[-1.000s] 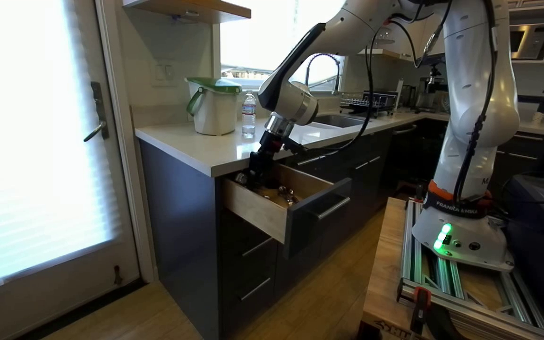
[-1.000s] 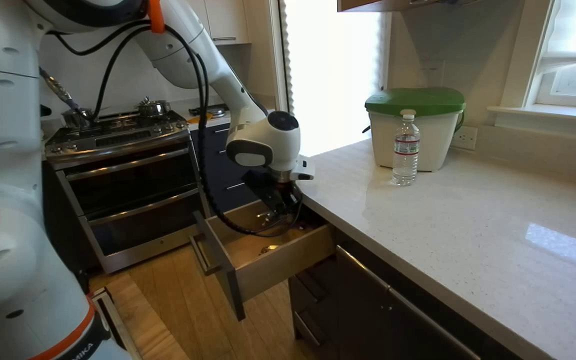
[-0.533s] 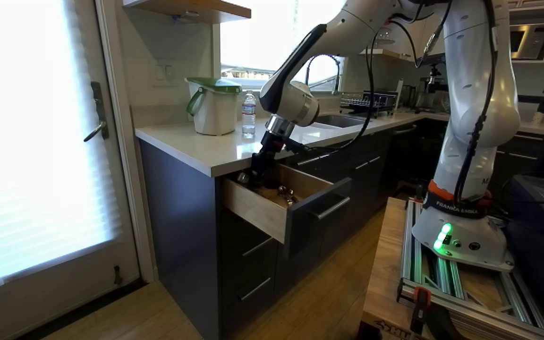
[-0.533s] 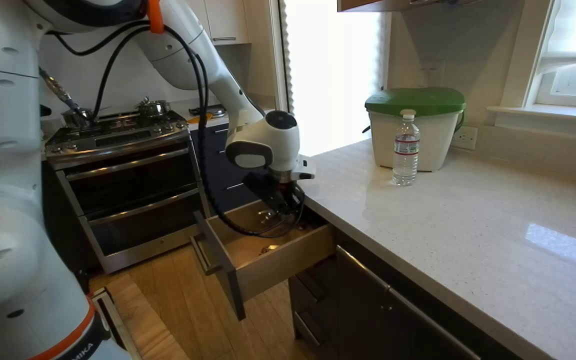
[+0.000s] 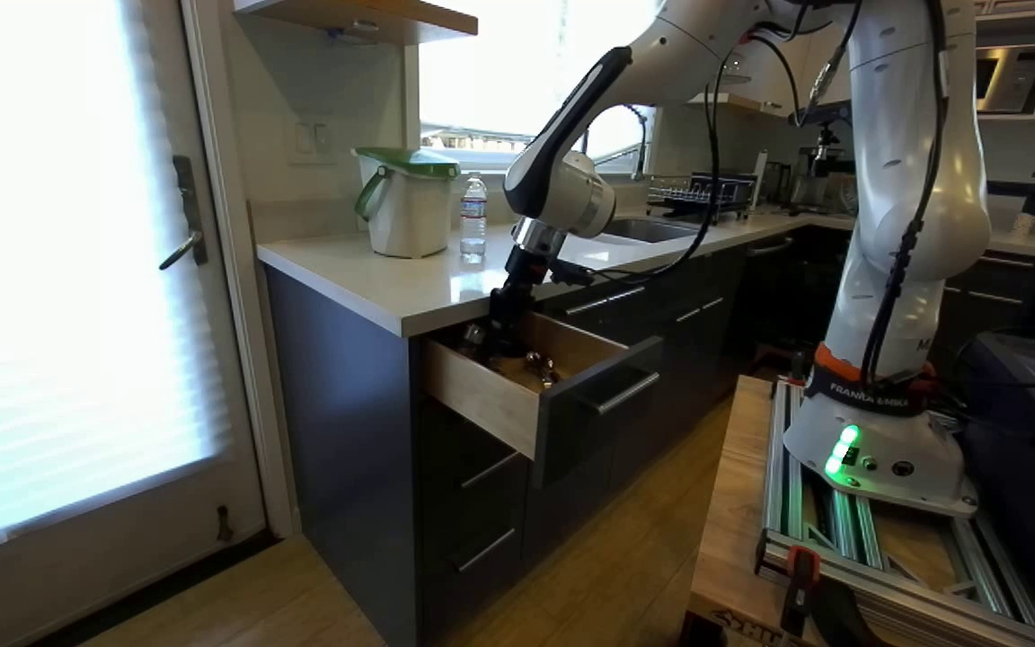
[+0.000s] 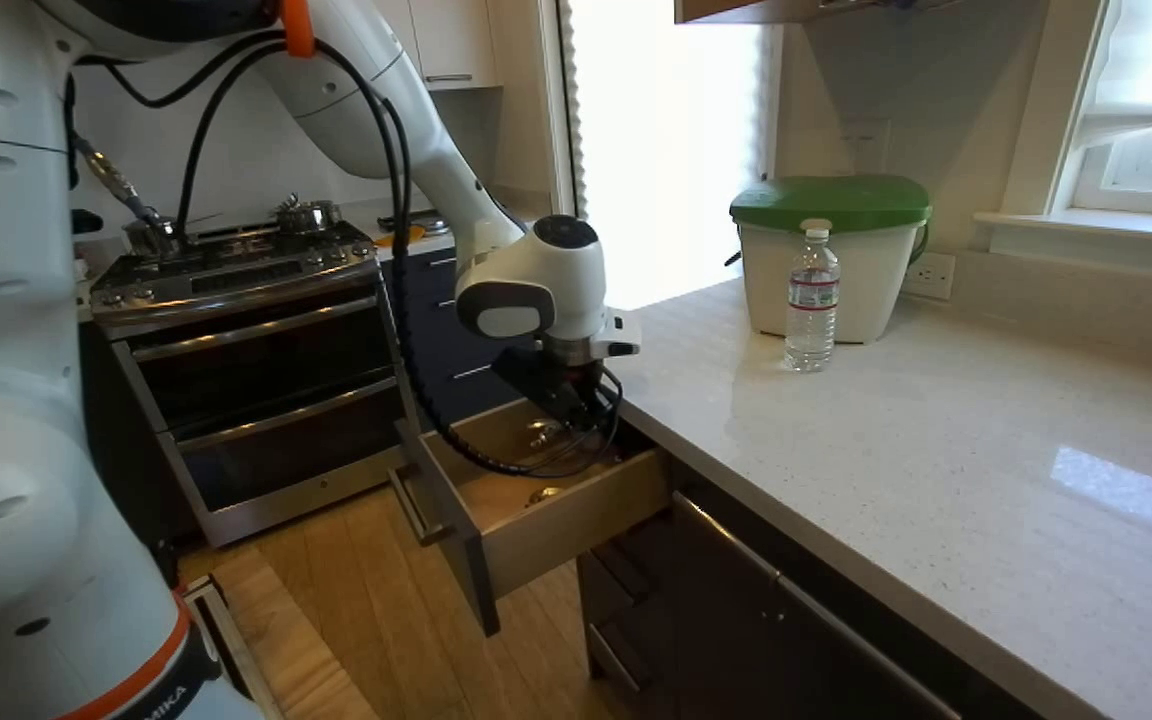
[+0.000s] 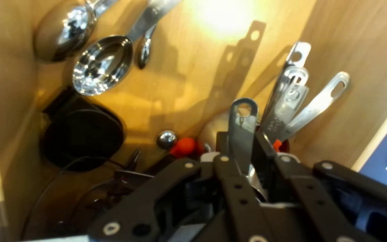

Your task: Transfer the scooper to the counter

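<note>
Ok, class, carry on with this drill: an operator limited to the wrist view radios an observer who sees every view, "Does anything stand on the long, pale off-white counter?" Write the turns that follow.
Observer: Yes, in both exterior views a tapered white plastic bucket with a green lid stands on the counter.
Operator: Is anything right beside it?
Observer: A slim, clear plastic bottle with a white cap stands upright next to it.
Operator: Is there any opening in the counter to avoid when setting something down?
Observer: In an exterior view, a recessed grey metal sink is set into it, farther along from the bottle.
</note>
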You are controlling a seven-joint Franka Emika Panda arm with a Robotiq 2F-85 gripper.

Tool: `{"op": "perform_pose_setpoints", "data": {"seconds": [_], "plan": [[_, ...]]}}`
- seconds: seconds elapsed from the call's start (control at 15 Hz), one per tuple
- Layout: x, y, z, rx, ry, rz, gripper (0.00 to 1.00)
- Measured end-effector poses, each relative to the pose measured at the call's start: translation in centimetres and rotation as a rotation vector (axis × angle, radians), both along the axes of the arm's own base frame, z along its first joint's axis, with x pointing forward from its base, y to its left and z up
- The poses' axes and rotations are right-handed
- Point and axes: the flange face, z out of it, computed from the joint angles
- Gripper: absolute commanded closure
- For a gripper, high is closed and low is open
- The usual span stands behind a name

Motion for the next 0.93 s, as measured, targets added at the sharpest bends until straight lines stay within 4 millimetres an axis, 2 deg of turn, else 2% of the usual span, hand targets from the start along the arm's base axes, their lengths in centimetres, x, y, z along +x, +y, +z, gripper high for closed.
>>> {"op": "perform_pose_setpoints", "data": {"seconds": [0.67,0.93], "plan": [[-2.1,-1.7,0.4,-0.129,0.06,0.025,0.95],[-3.5,-1.4,1.5,-0.223,0.077,0.069,0.95]]}}
